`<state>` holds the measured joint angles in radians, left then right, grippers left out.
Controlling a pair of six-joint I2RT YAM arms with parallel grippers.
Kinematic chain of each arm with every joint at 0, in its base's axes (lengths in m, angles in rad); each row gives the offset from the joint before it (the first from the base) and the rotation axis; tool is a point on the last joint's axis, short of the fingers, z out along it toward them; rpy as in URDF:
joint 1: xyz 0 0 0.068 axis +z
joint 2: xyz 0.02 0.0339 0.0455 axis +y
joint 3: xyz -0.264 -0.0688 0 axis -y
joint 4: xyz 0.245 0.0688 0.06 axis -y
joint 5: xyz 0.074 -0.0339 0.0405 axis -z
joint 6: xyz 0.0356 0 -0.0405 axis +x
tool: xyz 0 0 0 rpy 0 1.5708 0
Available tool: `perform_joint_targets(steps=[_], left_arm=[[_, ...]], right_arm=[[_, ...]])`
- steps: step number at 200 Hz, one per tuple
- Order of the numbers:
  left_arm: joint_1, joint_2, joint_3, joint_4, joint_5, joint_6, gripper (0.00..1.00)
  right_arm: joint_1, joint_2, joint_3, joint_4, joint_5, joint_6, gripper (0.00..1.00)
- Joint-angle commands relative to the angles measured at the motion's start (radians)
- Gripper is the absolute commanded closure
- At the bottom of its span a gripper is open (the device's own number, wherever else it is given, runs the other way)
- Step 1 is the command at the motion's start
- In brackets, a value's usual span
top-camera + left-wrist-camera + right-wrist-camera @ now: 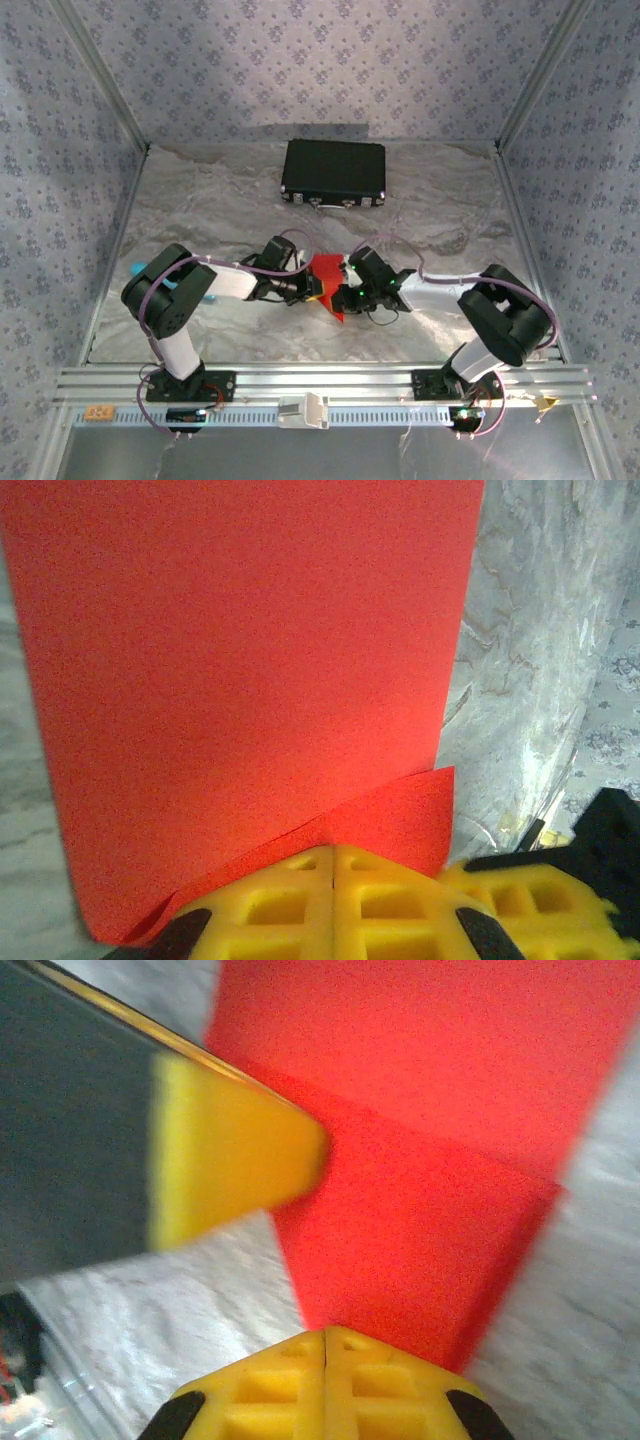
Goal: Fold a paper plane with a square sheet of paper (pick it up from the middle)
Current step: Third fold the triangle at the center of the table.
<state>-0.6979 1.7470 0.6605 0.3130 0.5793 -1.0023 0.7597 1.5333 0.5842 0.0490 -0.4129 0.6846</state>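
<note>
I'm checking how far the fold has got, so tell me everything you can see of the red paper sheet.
The thin bright red paper sheet is plain, matte and unmarked. It is partly folded, one layer lapping another along a straight crease. It is near the middle of the grey marbled table; the left gripper and the right gripper are each shut on an edge, from opposite sides.

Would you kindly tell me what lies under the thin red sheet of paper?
The grey marbled table surface shows beside the thin red sheet of paper, which the left gripper and right gripper pinch. Anything directly beneath the sheet is covered.
</note>
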Motion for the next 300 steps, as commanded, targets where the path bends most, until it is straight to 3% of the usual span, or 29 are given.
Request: perform_joint_targets(steps=[1,85,147,300], left_arm=[[0.006,0.027,0.020,-0.064,-0.039,0.027,1.00],[-0.033,-0.069,0.093,-0.160,-0.045,0.054,0.97],[-0.050,0.019,0.068,-0.157,-0.069,0.034,1.00],[0.148,-0.003,0.082,-0.220,-0.077,0.140,1.00]], right_arm=[[-0.018,0.033,-0.078,-0.022,0.012,0.045,1.00],[-0.012,0.027,-0.111,0.011,0.059,0.113,1.00],[-0.014,0.028,-0.109,-0.003,0.069,0.110,1.00],[-0.022,-0.002,-0.095,-0.050,0.054,0.046,1.00]])
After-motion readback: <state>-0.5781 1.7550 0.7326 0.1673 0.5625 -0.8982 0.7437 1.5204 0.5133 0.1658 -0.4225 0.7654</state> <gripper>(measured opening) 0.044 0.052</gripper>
